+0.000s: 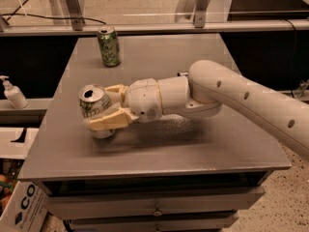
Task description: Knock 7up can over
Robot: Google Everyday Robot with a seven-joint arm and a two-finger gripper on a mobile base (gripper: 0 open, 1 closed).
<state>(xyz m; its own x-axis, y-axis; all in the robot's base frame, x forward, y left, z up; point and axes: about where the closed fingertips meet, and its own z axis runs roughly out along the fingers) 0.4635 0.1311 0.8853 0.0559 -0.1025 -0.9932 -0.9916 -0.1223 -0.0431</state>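
The 7up can [91, 105], silver-white with green lettering and an opened silver top, stands on the left part of the grey table [193, 144], tilted a little toward the camera. My gripper [108, 106] reaches in from the right. Its two cream fingers [110, 121] sit on either side of the can, one behind and one in front, pressed against it. The can's lower right side is hidden by the front finger.
A darker all-green can [109, 46] stands upright at the table's far left. A white pump bottle [13, 93] stands on a ledge to the left. A cardboard box [24, 204] sits on the floor at lower left. Drawers run under the table's front edge.
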